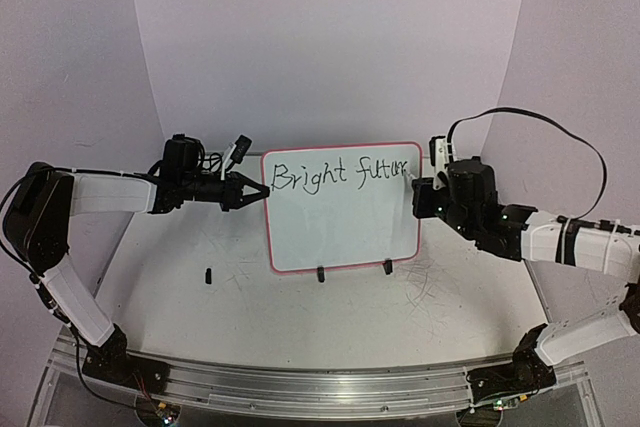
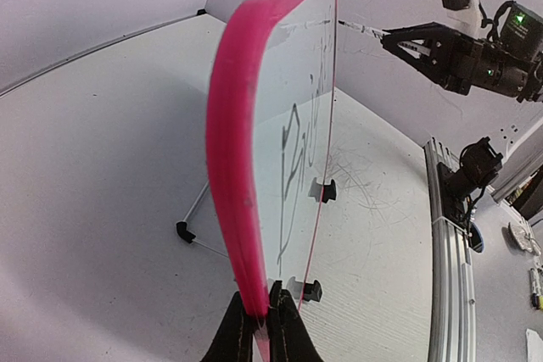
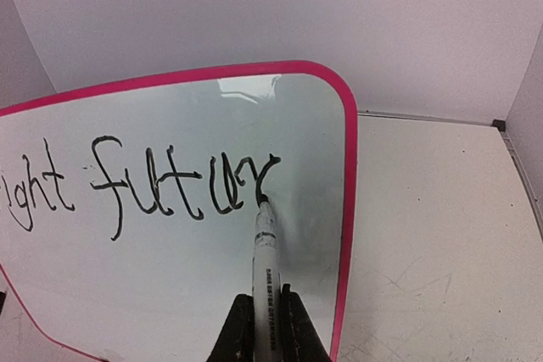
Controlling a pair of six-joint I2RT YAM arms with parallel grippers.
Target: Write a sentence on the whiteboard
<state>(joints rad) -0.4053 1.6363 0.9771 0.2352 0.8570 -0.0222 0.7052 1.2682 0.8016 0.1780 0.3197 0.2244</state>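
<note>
Close up, the right wrist view shows the right end effector clamped on a marker, its tip touching the last "r" of the sentence. The left wrist view shows the left end effector pinching the pink edge of the whiteboard. Farther back, the top view shows "Bright futur" in thin, uneven black, with the board upright mid-surface.

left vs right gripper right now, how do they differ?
Left gripper clamps the whiteboard by its pink left edge; right gripper clamps a marker. Left sits at the board's left side; right is at its right side, with the marker tip on the sentence at the end of "futur". Shared: both shut, black fingers.
</note>
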